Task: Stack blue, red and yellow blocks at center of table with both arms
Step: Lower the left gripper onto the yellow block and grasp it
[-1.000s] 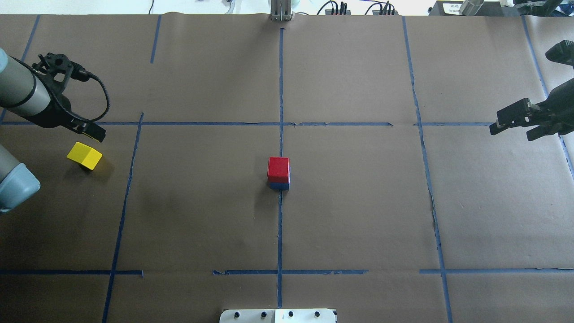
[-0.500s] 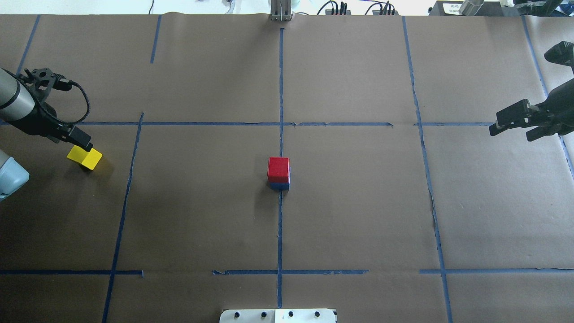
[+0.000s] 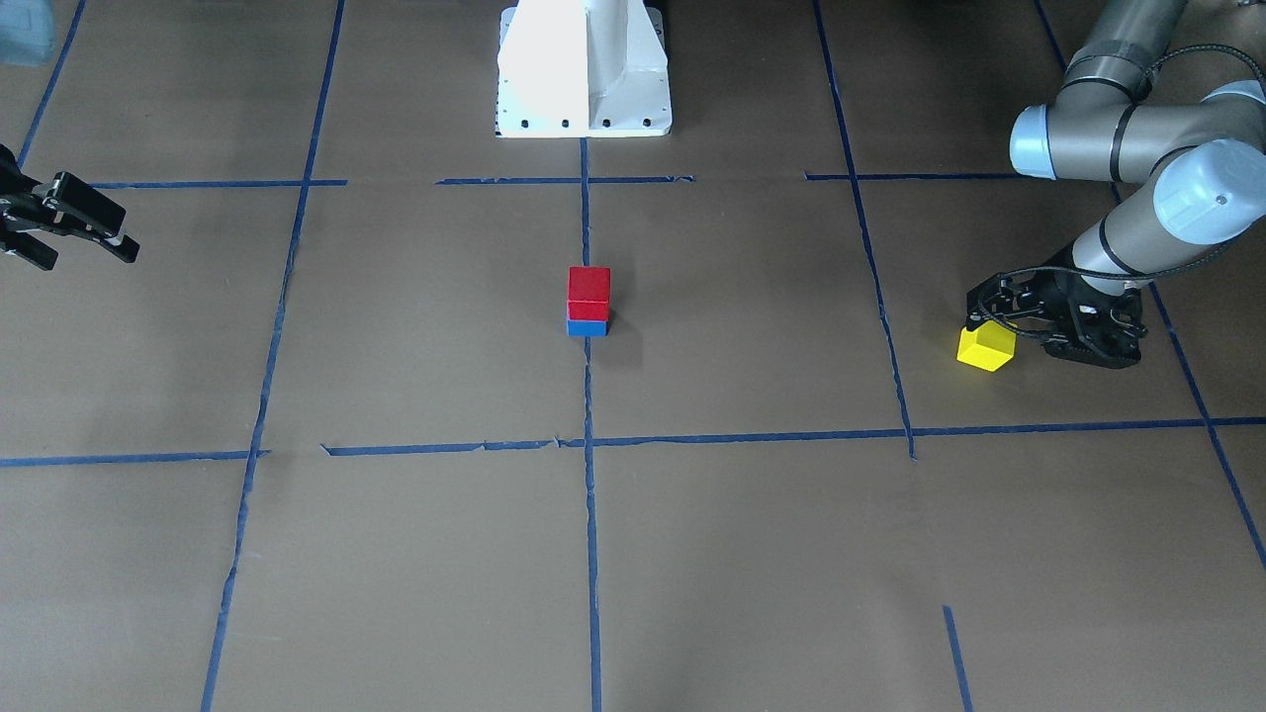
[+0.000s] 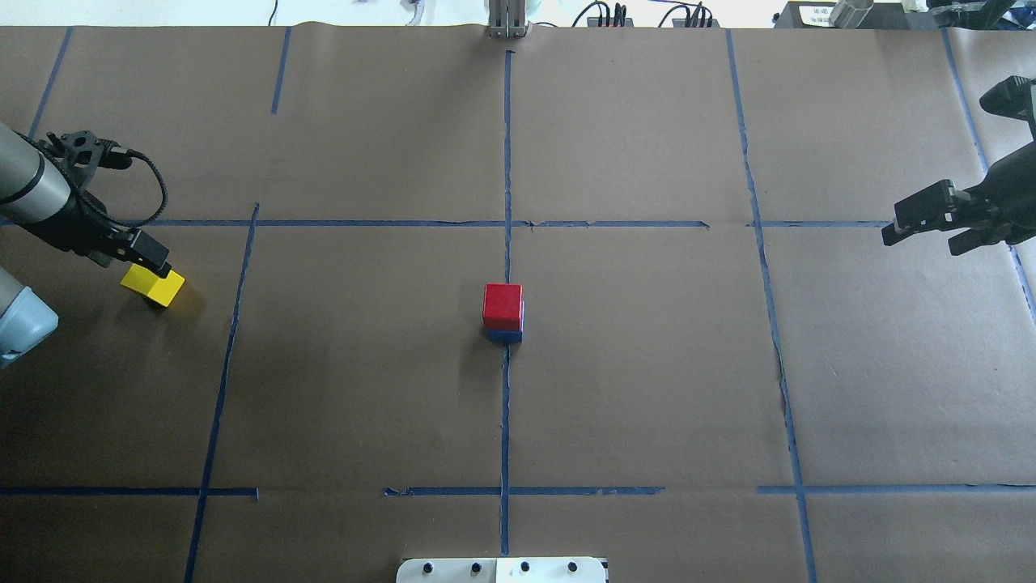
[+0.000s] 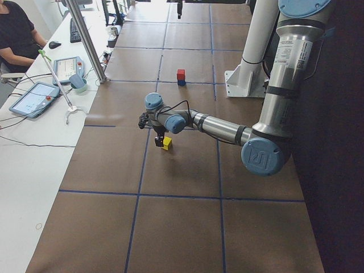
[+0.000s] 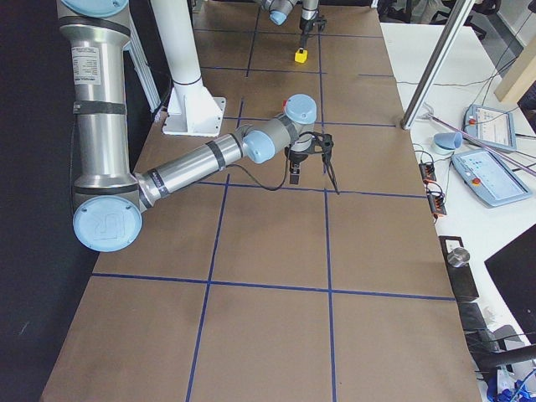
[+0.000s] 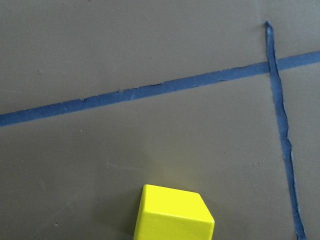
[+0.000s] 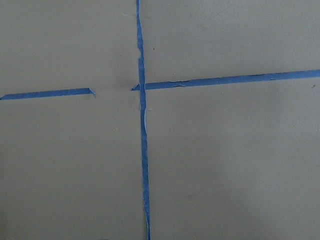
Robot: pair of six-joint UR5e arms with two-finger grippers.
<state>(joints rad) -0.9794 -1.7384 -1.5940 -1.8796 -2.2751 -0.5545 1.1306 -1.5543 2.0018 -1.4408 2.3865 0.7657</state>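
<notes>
Hovering just above the yellow block [image 4: 155, 286] is the left tool [image 4: 146, 256].

Under the red block [image 4: 503, 304], the blue block [image 4: 503, 334] shows only a thin edge from overhead. Well apart from the red block, the yellow block [image 7: 174, 214] is cut off by the left wrist view's bottom edge, and the left gripper [image 4: 150, 257] covers its far corner, but the jaws are wide open

The plain brown paper table cover [image 4: 647, 389] was crossed by a grid of dark blue tape lines [image 4: 505, 421]. The small cube block [image 4: 159, 289] at my left gripper [image 4: 150, 269] was bright yellow. The central stack showed a red cube block [image 4: 503, 301] over a blue cube block [image 4: 503, 334]. My left gripper and my right gripper [image 4: 921, 243] were black. My left arm [image 3: 1118, 138] was silver-grey with pale blue joint caps, and my metal base plate [image 3: 584, 69] was white.
</notes>
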